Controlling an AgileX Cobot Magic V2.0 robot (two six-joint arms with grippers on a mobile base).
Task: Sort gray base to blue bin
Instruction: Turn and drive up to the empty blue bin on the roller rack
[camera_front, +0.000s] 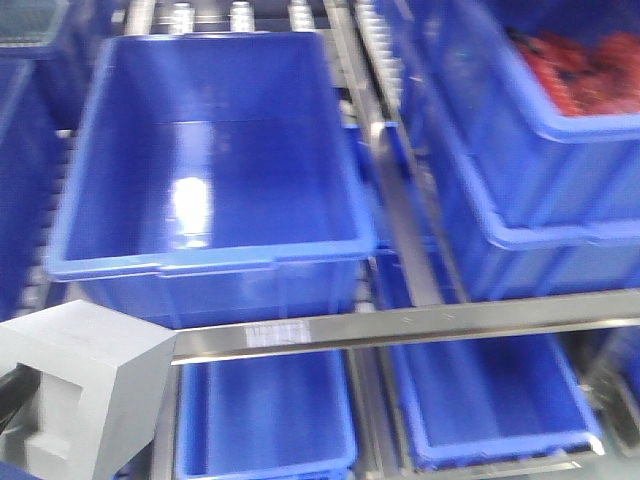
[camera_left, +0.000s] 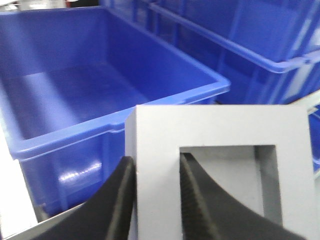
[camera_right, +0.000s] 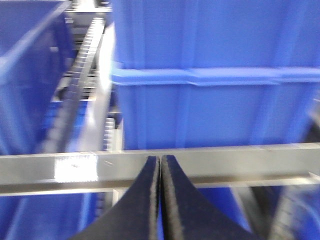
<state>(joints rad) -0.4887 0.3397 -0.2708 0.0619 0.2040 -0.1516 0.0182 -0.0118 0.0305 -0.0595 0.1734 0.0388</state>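
Just in front of the blue bin (camera_front: 220, 262), low at the left side of the front view, the gray base (camera_left: 220, 125) hangs in the air, held by my left fingers (camera_left: 200, 200). One finger presses the outside of a wall of the block and the other sits inside the square recess, so that wall is pinched between them. I think this grip is used because the whole block is too broad for me to take from outside. The recess faces back toward my wrist, and the block is near the front rim of the bin, not yet over it. The bin shows only its bare floor, so a drop anywhere inside should be fine, but first the block must pass above the rim and the metal rail (camera_front: 420, 325) of the rack. My right fingers (camera_right: 145, 200) are pressed together with nothing between them. They point at the rail under the stacked blue crates (camera_right: 215, 45), out of the way of the left arm.
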